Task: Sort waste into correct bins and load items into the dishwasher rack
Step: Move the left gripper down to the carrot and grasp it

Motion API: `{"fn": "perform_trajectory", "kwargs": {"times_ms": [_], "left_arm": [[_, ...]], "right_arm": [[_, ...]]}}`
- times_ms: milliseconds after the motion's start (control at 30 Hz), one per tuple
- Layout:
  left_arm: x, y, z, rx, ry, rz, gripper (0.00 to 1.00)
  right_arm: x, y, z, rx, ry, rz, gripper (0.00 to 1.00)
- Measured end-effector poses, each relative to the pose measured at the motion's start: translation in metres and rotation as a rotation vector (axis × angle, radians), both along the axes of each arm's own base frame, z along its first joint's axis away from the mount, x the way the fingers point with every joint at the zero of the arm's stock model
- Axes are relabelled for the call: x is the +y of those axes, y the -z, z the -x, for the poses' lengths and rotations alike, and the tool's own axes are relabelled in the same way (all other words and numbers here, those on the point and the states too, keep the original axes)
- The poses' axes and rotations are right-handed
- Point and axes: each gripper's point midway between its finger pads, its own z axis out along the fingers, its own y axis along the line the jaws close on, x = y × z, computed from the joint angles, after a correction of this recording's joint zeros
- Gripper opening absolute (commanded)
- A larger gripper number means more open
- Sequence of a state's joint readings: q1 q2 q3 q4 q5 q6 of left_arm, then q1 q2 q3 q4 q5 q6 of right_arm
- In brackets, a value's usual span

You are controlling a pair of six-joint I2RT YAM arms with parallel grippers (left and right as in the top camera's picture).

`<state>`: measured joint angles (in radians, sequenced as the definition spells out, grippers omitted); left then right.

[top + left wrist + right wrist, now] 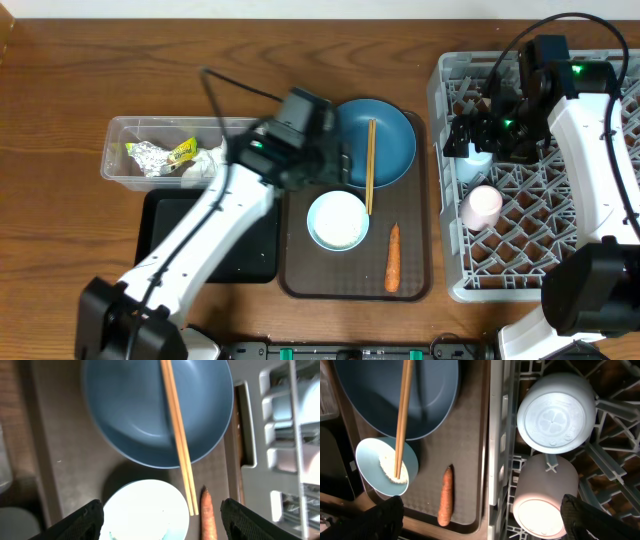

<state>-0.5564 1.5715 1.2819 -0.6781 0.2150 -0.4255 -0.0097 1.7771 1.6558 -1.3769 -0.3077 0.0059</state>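
Note:
The blue plate lies on the brown serving tray with the wooden chopsticks across it, their ends over the white bowl. The orange carrot lies beside the bowl. My left gripper is open and empty above the bowl, carrot and chopsticks. My right gripper is open and empty over the rack's left edge. The pink cup and light blue cup stand upside down in the grey rack. Rice scraps lie in the bowl.
The clear tub at the left holds the foil-and-yellow wrapper and white tissues. The flat black tray lies in front of it, partly under my left arm. A cable runs over the tub.

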Motion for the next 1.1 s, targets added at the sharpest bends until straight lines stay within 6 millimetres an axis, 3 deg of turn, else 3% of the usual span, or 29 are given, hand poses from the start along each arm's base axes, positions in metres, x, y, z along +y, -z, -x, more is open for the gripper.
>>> {"fn": "perform_trajectory", "kwargs": {"times_ms": [133, 300, 433, 533, 767, 1000, 1100], "left_arm": [[-0.011, 0.016, 0.015, -0.003, 0.018, -0.108, 0.77], [0.014, 0.034, 0.04, 0.071, -0.022, -0.285, 0.76], [0.039, 0.042, 0.062, 0.167, -0.054, -0.382, 0.59], [0.038, 0.045, 0.079, 0.214, -0.027, -0.404, 0.54], [-0.005, 0.045, 0.116, 0.16, 0.096, -0.416, 0.53], [-0.076, 0.038, 0.162, 0.061, 0.203, -0.292, 0.53], [-0.094, 0.04, 0.178, 0.033, 0.222, -0.268, 0.53]], "right_arm": [[0.0, 0.0, 0.0, 0.0, 0.0, 0.0, 0.99], [0.0, 0.0, 0.0, 0.0, 0.0, 0.0, 0.99], [0.0, 0.0, 0.0, 0.0, 0.0, 0.0, 0.99], [0.0, 0.0, 0.0, 0.0, 0.0, 0.0, 0.99], [0.0, 0.0, 0.0, 0.0, 0.0, 0.0, 0.99], [0.0, 0.0, 0.0, 0.0, 0.0, 0.0, 0.99], [0.0, 0.0, 0.0, 0.0, 0.0, 0.0, 0.99]]}}
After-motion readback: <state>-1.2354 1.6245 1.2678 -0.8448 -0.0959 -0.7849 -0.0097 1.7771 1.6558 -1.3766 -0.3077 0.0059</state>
